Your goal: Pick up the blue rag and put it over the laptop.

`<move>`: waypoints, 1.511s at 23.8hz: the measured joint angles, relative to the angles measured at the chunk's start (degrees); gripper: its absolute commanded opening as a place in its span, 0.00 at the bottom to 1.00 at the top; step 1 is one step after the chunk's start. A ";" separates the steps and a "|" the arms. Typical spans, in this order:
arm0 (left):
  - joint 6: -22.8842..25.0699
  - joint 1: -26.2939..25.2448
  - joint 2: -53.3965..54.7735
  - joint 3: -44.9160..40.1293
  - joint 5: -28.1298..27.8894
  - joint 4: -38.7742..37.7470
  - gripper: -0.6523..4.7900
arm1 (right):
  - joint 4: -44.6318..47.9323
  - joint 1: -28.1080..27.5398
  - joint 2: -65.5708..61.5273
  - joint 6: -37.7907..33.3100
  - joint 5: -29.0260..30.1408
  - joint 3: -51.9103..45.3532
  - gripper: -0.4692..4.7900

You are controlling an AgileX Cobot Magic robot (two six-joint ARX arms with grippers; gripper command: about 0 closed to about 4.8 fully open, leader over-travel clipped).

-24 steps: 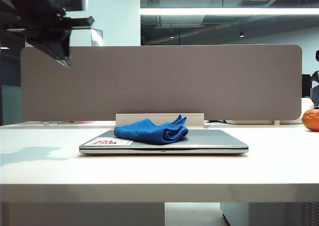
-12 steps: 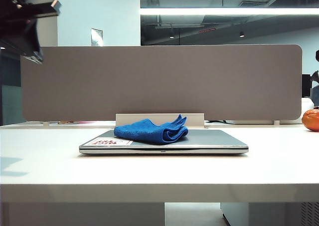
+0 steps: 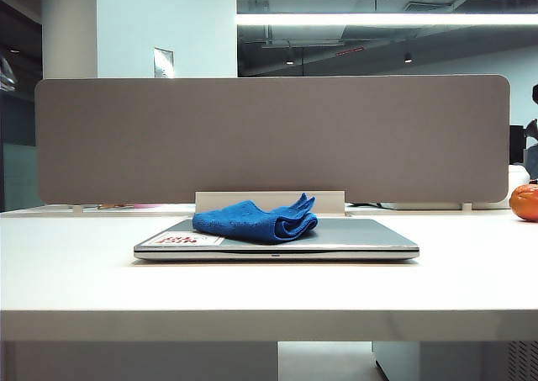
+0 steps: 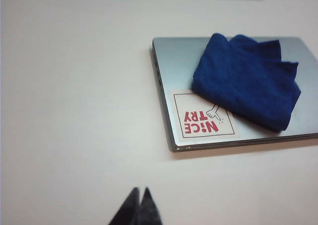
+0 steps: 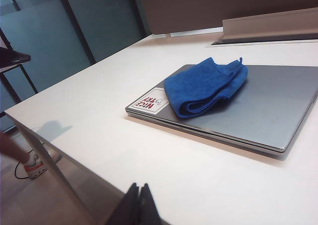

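**Blue rag lies on the closed laptop, both hands clenched and clear of it**

The blue rag point(image 3: 255, 219) rests folded on the lid of the laptop point(image 3: 361, 234), towards the corner that bears the white-and-red sticker point(image 4: 202, 120), whose inner edge it overlaps. The laptop is shut and lies flat on the white counter point(image 3: 76, 272).

The left hand point(image 4: 139, 205) hangs above bare counter, off the laptop's sticker corner and apart from it, its two dark fingertips pressed together with nothing between them. Its camera looks down on the lid from above. The right hand point(image 5: 138, 202) is likewise clenched and empty, held out past the counter's edge and aimed slantwise across the counter towards the laptop, well apart from it. Neither arm shows in the exterior view. An orange fruit point(image 3: 524, 202) sits at that view's far right.
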State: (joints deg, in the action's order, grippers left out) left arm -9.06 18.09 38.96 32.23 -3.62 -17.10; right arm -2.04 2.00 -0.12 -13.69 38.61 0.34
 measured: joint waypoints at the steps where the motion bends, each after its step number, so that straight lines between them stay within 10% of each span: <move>1: -0.02 0.00 -0.90 -0.15 0.17 -0.66 0.11 | 0.00 0.00 0.00 0.00 0.00 0.00 0.08; 12: 0.17 0.00 -4.87 -0.17 0.61 -6.03 0.11 | -0.04 0.02 0.00 0.00 -0.02 0.00 0.08; 16: 2.82 4.17 -7.56 -0.57 -11.50 -3.56 0.11 | -0.02 0.09 0.00 0.02 -0.02 0.00 0.08; 24: 3.04 4.26 -6.91 -1.90 -13.05 -3.21 0.11 | 0.02 -0.07 0.00 0.02 -0.02 0.00 0.08; 36: 2.80 -9.49 -9.84 -17.18 -5.22 12.39 0.11 | 0.00 -0.04 0.00 0.02 0.02 0.00 0.08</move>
State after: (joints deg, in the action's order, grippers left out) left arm -6.26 8.60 29.12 15.05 -8.84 -4.71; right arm -2.04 1.96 -0.12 -13.67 38.63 0.34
